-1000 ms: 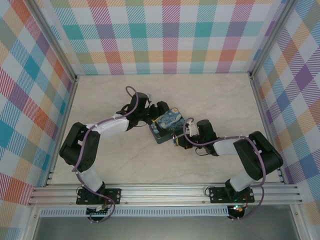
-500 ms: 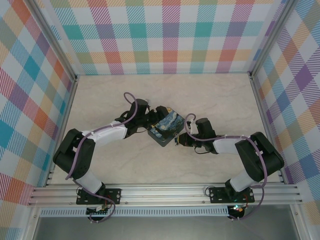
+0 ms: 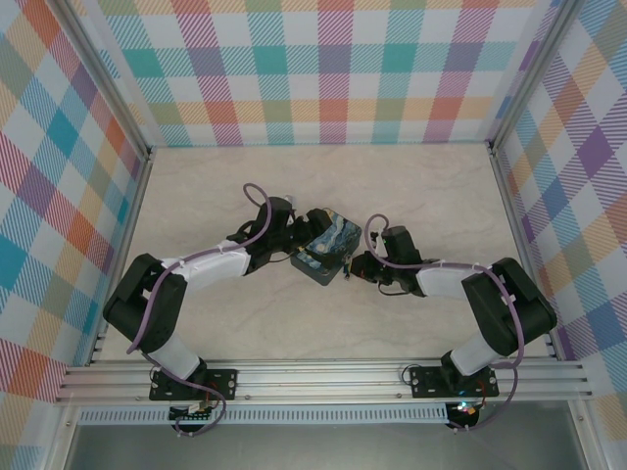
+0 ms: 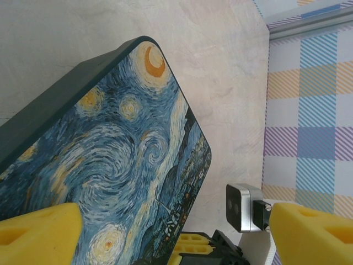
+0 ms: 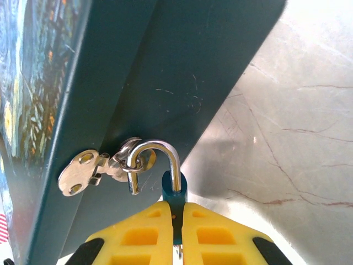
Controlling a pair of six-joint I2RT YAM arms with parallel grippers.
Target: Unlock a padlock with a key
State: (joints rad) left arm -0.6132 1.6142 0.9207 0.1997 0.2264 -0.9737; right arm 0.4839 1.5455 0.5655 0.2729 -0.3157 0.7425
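Right fingers point(image 5: 138, 237) pinch padlock point(image 5: 174, 189) at tin's point(image 5: 165, 61) 5 o'clock edge; left fingers point(image 4: 38, 232) wide. Shackle point(image 5: 160, 146) seemingly sprung: unhook next.

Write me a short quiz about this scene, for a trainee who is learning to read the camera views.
1. True or false: the right gripper is shut on the blue body of the padlock.
2. The shackle hooks through: A) the hasp of the tin; B) a yellow finger; C) nothing.
3. Fill in: the jaws of the left gripper stand ___.
Key: 1 true; 2 A; 3 open.
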